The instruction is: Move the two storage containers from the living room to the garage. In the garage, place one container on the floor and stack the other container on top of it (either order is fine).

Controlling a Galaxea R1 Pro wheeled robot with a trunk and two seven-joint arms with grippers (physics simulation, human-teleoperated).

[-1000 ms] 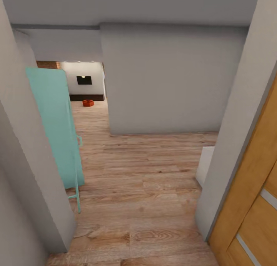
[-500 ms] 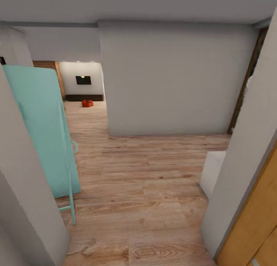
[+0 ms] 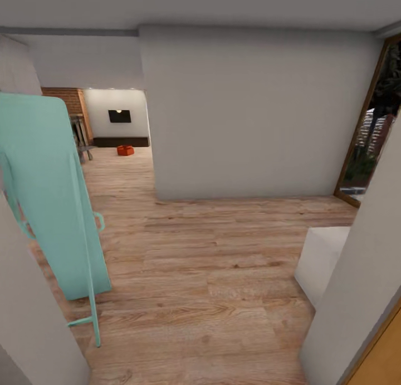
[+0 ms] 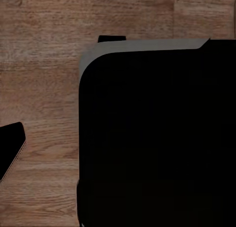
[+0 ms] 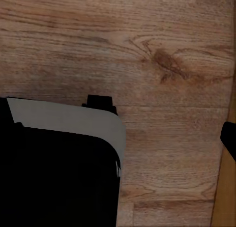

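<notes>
Storage containers point(image 3: 125, 150), far down the wood floor point(image 3: 211, 262), look light, stiff and thin-walled, best taken by opposite rims; gripper states cannot be told.

Light wood-plank flooring point(image 3: 211, 274) runs under me and ahead, its grain and 1 dark knot clear beneath my pincers. A plain pale grey wall point(image 3: 250, 112) faces me. At my left a teal panel on a thin teal frame point(image 3: 53, 201) leans near a grey wall edge. Past it, a far room shows a white wall, a black TV screen point(image 3: 120, 116), a low dark cabinet point(image 3: 121, 142) and brick point(image 3: 61, 97). At my right stand a white block point(image 3: 323, 257) and a wood-framed opening onto greenery point(image 3: 370, 146).
</notes>
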